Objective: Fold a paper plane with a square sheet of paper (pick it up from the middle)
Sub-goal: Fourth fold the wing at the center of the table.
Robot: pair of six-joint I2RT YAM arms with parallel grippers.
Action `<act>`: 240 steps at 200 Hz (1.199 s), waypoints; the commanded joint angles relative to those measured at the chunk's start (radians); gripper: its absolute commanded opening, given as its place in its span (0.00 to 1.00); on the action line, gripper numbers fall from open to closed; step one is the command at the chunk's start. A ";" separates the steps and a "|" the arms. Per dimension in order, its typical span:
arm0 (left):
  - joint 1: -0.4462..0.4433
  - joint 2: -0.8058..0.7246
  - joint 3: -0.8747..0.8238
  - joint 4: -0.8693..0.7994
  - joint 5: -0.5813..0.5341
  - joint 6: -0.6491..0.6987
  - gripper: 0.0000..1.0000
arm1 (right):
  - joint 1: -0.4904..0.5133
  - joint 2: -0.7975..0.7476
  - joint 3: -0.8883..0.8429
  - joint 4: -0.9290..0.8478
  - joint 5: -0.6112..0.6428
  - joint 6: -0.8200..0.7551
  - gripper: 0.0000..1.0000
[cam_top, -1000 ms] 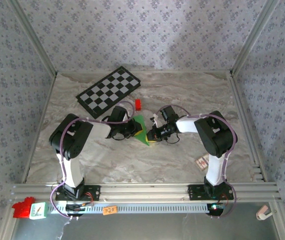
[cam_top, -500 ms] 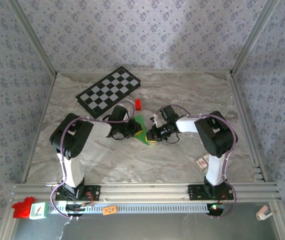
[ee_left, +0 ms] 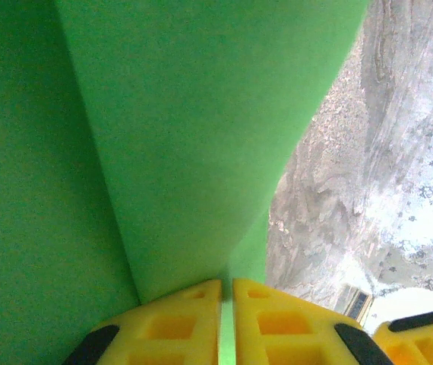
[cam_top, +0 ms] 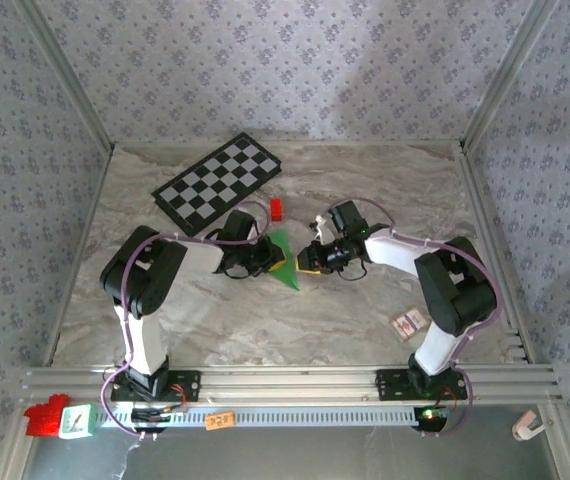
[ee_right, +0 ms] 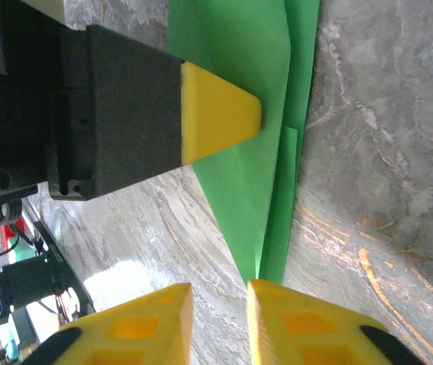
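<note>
My left gripper [ee_left: 226,298] is pressed together on the folded green paper [ee_left: 186,137]. In its wrist camera the two yellow fingers [ee_left: 277,331] meet with only a thin green edge pinched between them. From there the sheet spreads away in two broad panels split by a straight crease.

My right gripper [ee_right: 220,304] stands slightly spread, with a narrow gap between its yellow fingers and nothing in that gap. The paper's sharp tip ends right at the end of the finger on the right side of that view; I cannot tell whether the two touch. Further along the paper, the yellow wedge tip and black body of my left gripper's finger lie against the top layer. Narrower green layers show beside that layer, next to the marbled table [ee_right: 384,137].

From above, my two grippers face each other near the middle of the table, the left reaching in from the left and the right from the right. The paper sits between them as a green triangle, its point towards the near edge. A small red block [cam_top: 276,208] lies just beyond the paper, apart from it. A checkerboard [cam_top: 217,183] lies flat and askew at the back left. A small card-like thing [cam_top: 406,323], too small to make out, lies beside my right arm.
</note>
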 commanded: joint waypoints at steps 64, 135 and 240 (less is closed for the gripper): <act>-0.003 0.047 0.005 -0.093 -0.030 0.012 0.13 | 0.105 0.109 0.116 -0.068 0.090 0.012 0.14; -0.003 0.050 0.006 -0.100 -0.028 0.011 0.13 | 0.113 0.159 0.108 -0.079 0.109 0.018 0.13; -0.003 0.063 0.007 -0.127 -0.036 0.008 0.13 | 0.114 0.185 0.086 -0.096 0.089 0.020 0.13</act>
